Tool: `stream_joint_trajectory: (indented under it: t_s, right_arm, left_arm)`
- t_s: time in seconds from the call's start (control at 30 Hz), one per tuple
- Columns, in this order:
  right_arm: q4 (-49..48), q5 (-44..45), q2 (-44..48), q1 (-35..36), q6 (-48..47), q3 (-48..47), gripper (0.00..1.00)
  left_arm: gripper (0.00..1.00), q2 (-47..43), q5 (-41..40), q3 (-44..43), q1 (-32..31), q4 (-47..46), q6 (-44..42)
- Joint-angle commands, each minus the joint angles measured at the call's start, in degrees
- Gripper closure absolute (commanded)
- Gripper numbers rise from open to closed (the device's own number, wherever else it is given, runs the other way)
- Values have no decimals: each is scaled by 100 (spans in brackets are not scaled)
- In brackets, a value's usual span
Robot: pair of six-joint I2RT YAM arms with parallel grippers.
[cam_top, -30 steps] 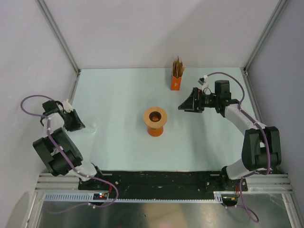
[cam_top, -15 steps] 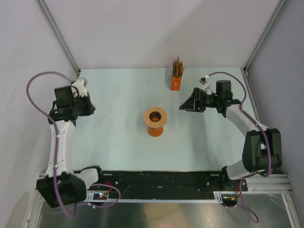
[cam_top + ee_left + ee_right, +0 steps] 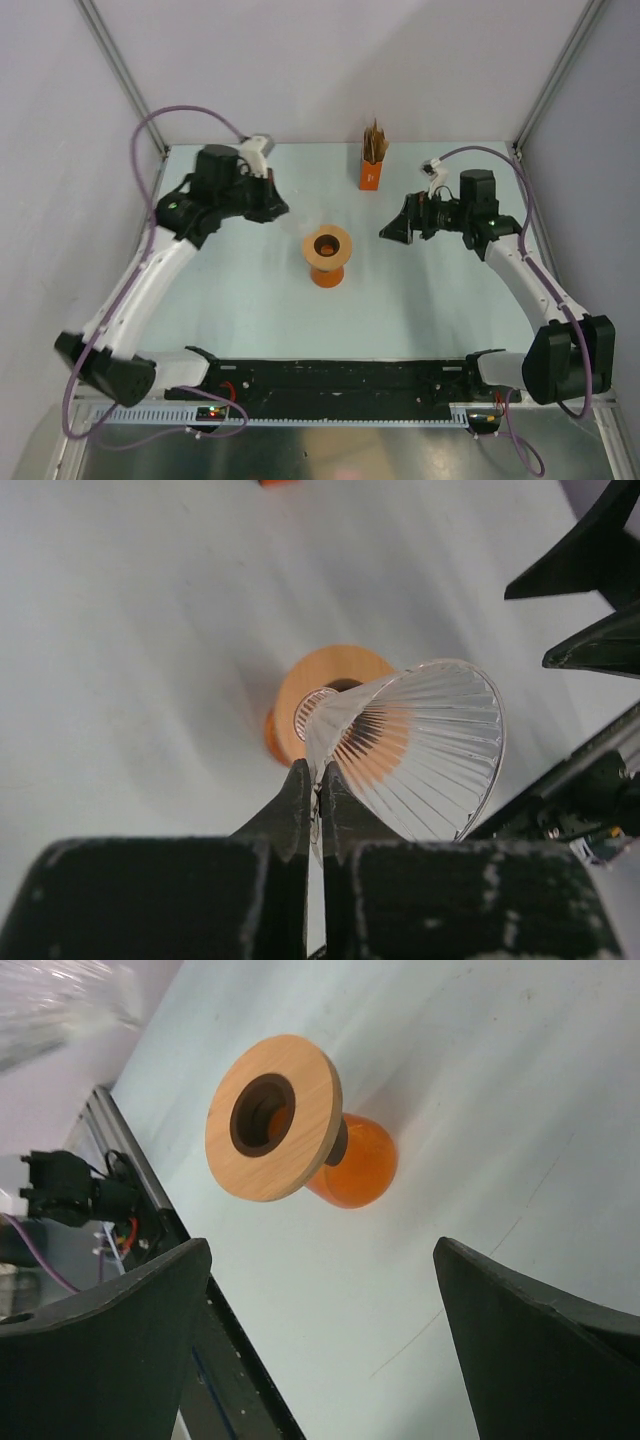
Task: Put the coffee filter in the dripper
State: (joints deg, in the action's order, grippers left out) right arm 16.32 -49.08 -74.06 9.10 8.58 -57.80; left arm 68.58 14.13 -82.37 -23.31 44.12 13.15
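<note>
The dripper, a clear ribbed cone, hangs tilted on its side in the air, and my left gripper is shut on the edge of its wide rim. In the top view the left gripper is up and to the left of the orange beaker. My right gripper stands open to the right of the beaker, fingers spread wide with nothing between them. The coffee filters are in a small orange box at the back.
The orange beaker stands mid-table with a flat tan disc on top. A small orange box with a bunch of brown coffee filters stands at the back. The black rail runs along the near edge.
My left arm has swung from the near left of the table up and rightward toward the beaker, its gripper closing on the dripper and carrying it. The right gripper barely shifted.
</note>
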Motion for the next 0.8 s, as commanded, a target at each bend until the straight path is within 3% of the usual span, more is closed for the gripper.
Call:
stream_joint_trajectory:
  t_s: [0.0, 0.2, 0.77]
  right_arm:
    - [466, 572, 320, 427, -778, -219, 1]
    - [526, 670, 310, 677, -1163, -223, 1]
    - [575, 569, 283, 707, -1225, -218, 1]
  left_arm:
    - [100, 660, -41, -240, -609, 72, 422]
    - [100, 1274, 48, -359, -992, 70, 507]
    - [100, 1983, 312, -586, -968, 66, 479]
